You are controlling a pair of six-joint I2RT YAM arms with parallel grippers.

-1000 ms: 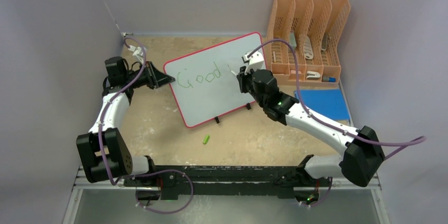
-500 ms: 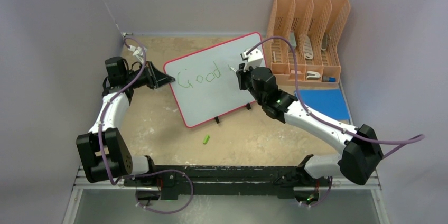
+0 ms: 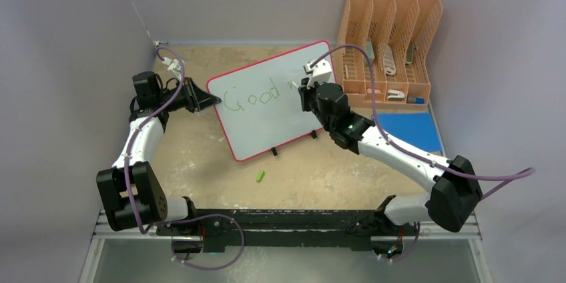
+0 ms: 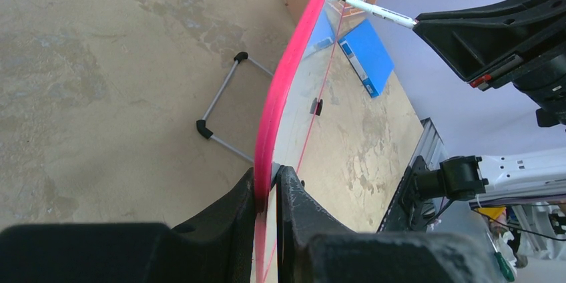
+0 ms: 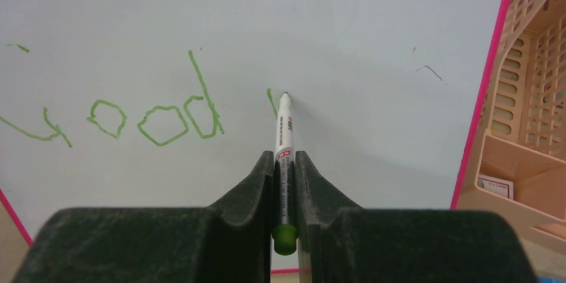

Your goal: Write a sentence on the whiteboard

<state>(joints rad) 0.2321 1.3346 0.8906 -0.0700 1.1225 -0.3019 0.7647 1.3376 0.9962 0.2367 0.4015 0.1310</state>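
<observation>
Right wrist view: my right gripper [image 5: 285, 157] has its fingers pinching the marker [image 5: 284, 126] mid-barrel. The tip sits on the whiteboard [image 5: 380, 36] at frame centre, just right of the green "Good" of the sentence [image 5: 163, 119], where a short new stroke begins. In the left wrist view, lower centre, my left gripper [image 4: 267, 179] is clamped on the whiteboard's edge, I judge to steady it against the pen's push.

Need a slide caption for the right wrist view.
Right pincer shut on a marker, tip at the whiteboard beside a short stroke following the green writing "Good".
</observation>
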